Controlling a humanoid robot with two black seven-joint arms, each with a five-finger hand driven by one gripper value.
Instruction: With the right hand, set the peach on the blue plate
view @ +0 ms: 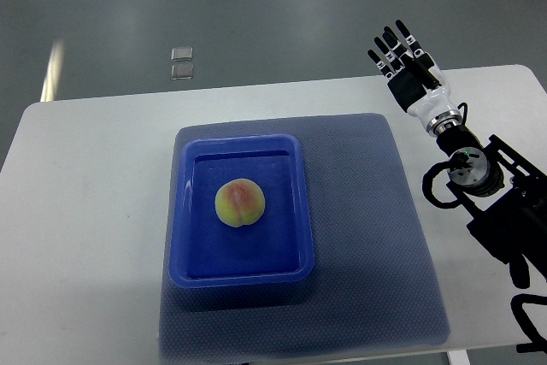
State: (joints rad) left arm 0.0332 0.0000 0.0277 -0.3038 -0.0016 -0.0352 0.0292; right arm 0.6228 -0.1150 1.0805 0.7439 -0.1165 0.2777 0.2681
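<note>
1. While the peach (240, 203) sits in the middle of the blue plate (242, 272), nothing is touching it.
2. It is yellow-green with a pink blush on top, and it rests on the flat floor of the plate, away from all four walls.
3. The blue plate is more like a deep tray with rounded corners. It lies on a dark blue mat (385, 237).
4. The mat lies on a white table (85, 211).
5. The right hand (403, 64) is far from the peach, up by the back edge of the table on the right side.
6. Its black fingers (390, 44) are stretched out straight and a little apart. The hand is empty and touches nothing I can see.
7. It is hanging well above the table.
8. The right arm (479, 177) runs from the hand down to the right edge, with black wires looping beside it.
9. Two small clear squares (181, 62) lie on the gray floor (282, 14) past the table.
</note>
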